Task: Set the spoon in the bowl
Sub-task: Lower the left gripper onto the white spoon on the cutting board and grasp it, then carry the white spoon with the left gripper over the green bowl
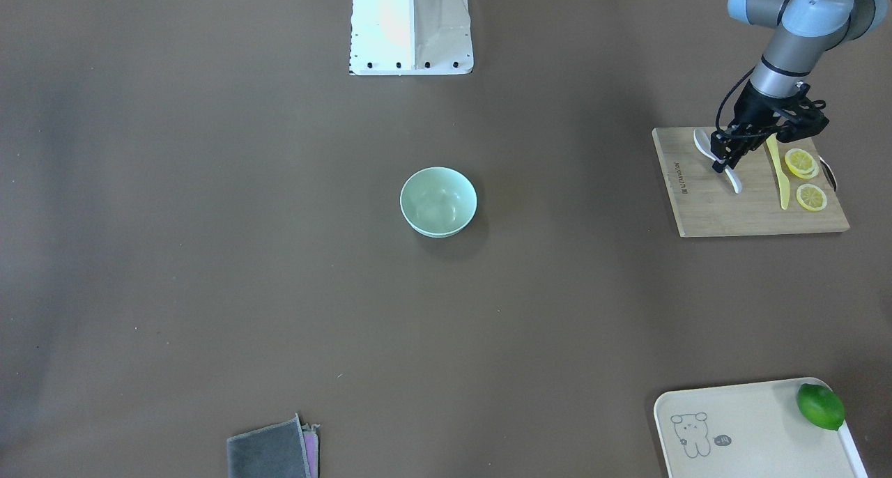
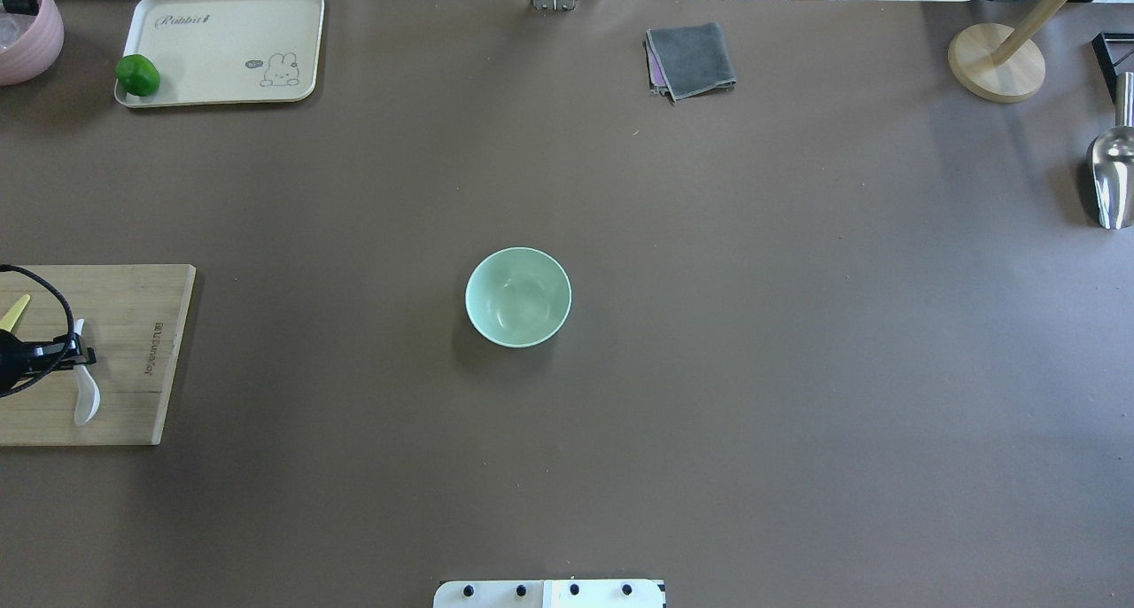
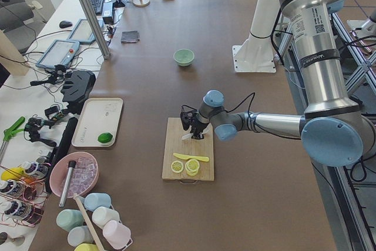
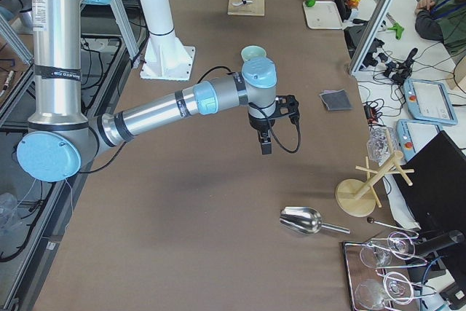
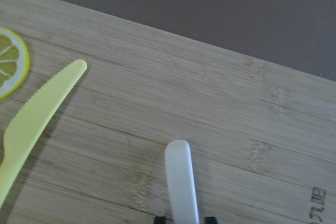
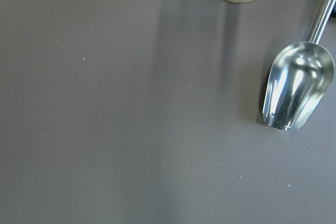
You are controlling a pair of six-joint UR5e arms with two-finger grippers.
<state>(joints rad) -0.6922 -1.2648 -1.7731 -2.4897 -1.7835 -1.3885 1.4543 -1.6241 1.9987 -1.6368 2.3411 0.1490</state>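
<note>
Left gripper [image 1: 726,159] first: you'll find it in the upper right of the front-facing view, reaching down onto the wooden cutting board [image 1: 739,217]. Its jaws are closing around the white spoon [image 1: 734,181], not yet pinching it, partway along its length. In the left wrist view the spoon's handle runs up from the bottom edge of the frame with a dark fingertip [image 5: 210,220] just off each side. You cannot tell from these views whether the spoon is raised off the wood or resting on it. Its scoop points toward the top of the front-facing view, its handle tip toward the bottom.

Just right of the spoon on the same board lies a yellow knife [image 1: 778,175], and right of that the lemon slices [image 1: 811,197].

Your bowl [image 1: 438,201] stands upright near the middle of that frame, on the bare brown table, well apart from the board.

Right gripper [image 4: 266,147] hangs over open table in the centre of the right-side view; whether its jaws are spread or together cannot be told. Its wrist camera shows a metal scoop [image 6: 296,93] at the right edge of the frame.

A lime [image 1: 820,406] sits on the cream tray [image 1: 752,422], lower right.
</note>
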